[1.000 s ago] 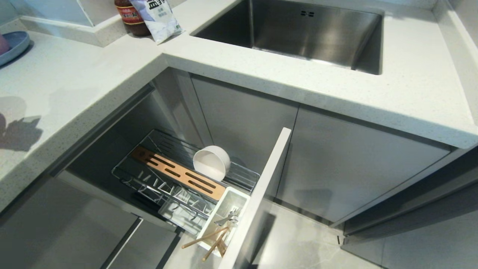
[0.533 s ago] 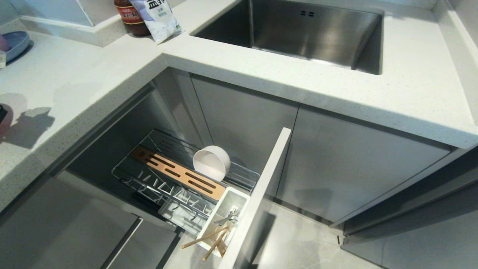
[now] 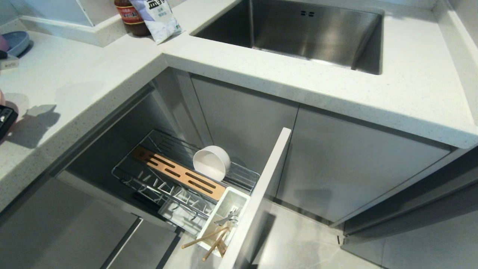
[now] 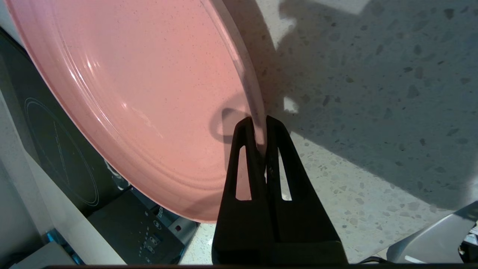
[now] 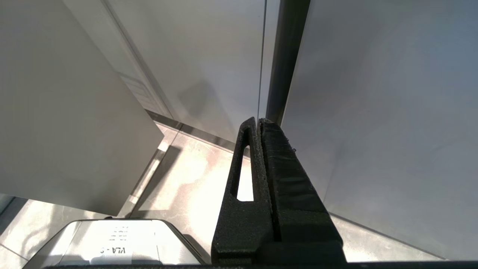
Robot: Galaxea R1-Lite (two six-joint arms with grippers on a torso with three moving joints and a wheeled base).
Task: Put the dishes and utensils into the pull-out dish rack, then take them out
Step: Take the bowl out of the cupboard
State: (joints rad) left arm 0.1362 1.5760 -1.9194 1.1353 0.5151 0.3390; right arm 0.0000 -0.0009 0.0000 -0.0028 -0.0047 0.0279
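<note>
Looking down from my head view, I see the pull-out dish rack drawn out at lower centre, below the white countertop. The off-white bowl lies on its side in the rack, just beside the wooden strip. The chopsticks and the silver cutlery stand in the white cutlery box, against the front panel. At far left, a sliver of my left arm shows.

In my left wrist view, my left gripper pinches the rim of the pink plate, which fills the upper left, tilted above the speckled counter.

In my right wrist view, my right gripper has its 2 fingers pressed together, empty, over the floor beside grey cabinet doors.
</note>
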